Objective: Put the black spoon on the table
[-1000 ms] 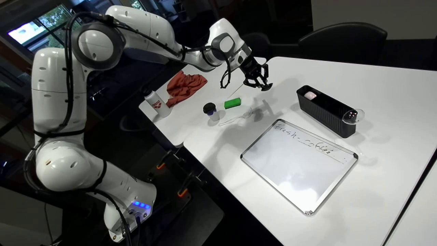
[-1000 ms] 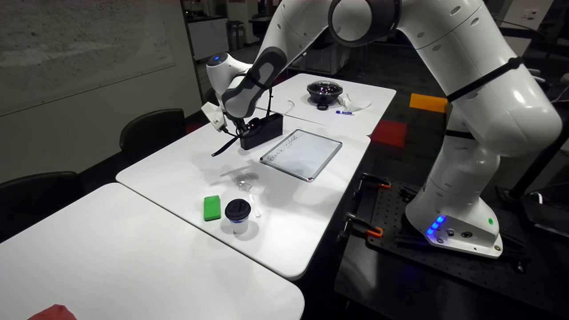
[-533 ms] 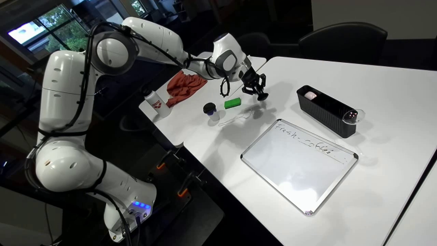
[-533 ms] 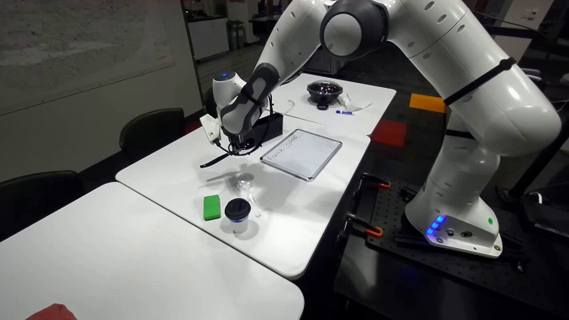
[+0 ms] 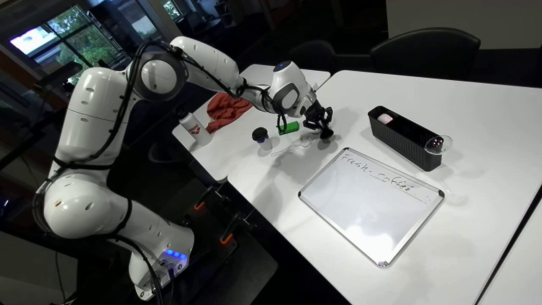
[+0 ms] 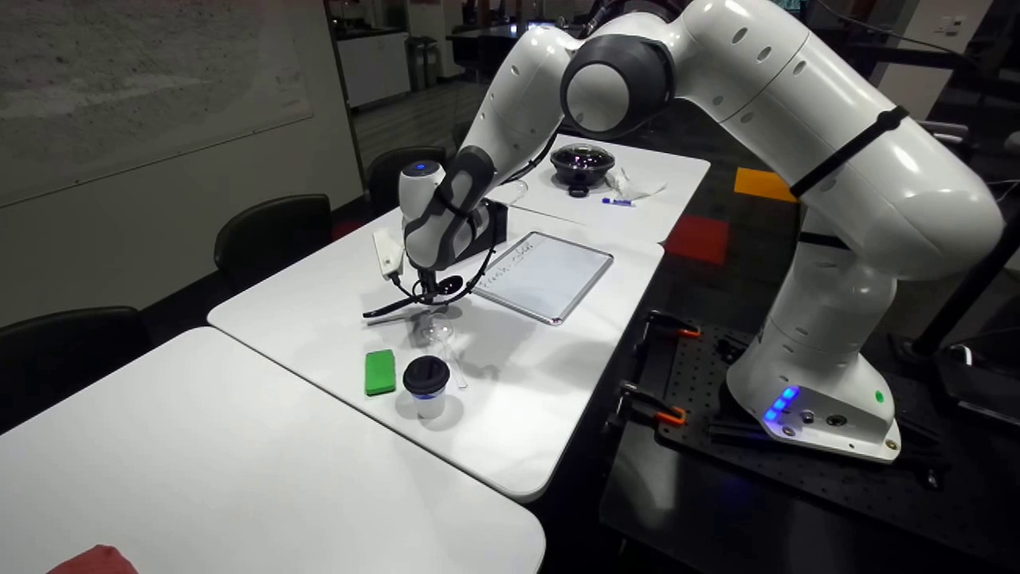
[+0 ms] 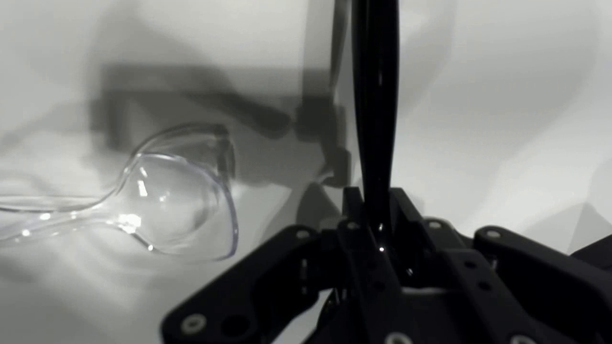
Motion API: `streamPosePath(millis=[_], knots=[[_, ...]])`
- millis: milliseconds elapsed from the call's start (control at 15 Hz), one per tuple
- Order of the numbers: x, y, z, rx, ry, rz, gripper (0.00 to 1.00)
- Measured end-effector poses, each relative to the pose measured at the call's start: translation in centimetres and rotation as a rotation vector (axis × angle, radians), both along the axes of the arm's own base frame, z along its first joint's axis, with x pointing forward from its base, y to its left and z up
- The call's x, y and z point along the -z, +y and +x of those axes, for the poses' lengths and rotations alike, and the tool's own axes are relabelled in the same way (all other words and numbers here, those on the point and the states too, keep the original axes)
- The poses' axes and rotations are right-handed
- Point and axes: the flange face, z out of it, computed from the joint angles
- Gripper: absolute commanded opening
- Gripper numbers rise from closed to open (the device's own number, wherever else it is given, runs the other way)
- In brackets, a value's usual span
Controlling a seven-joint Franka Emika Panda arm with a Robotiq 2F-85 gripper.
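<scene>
Bright table (image 5: 482, 228), dimness beyond, glare on the whiteboard (image 5: 372, 207), wrist view perhaps soft.

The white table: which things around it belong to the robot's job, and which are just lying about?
For the job:
black spoon, held in the gripper
white table, where it should go

Just lying about:
cup
clear spoon near it
green block
whiteboard
black tray
red cloth
bottle
marker
covered bowl

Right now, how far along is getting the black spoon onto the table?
Done: the black spoon is grasped, clamped in the gripper. In hand: it hangs above the table, a gap showing to its shadow. Left, likely: closing that gap, then opening the gripper.
</scene>
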Motion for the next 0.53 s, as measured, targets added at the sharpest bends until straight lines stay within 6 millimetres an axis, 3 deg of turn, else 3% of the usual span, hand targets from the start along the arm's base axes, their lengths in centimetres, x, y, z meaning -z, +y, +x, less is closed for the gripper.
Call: streamPosePath(millis=[67,133,533], knots=[[0.33,-0.08,-0.07,0.004,-0.007,0.002,0.43],[0.52,-0.15,-0.11,0.007,-0.013,0.003,0.44],[0.02,-0.16,0.25,-0.034,-0.036,-0.001,0.88]])
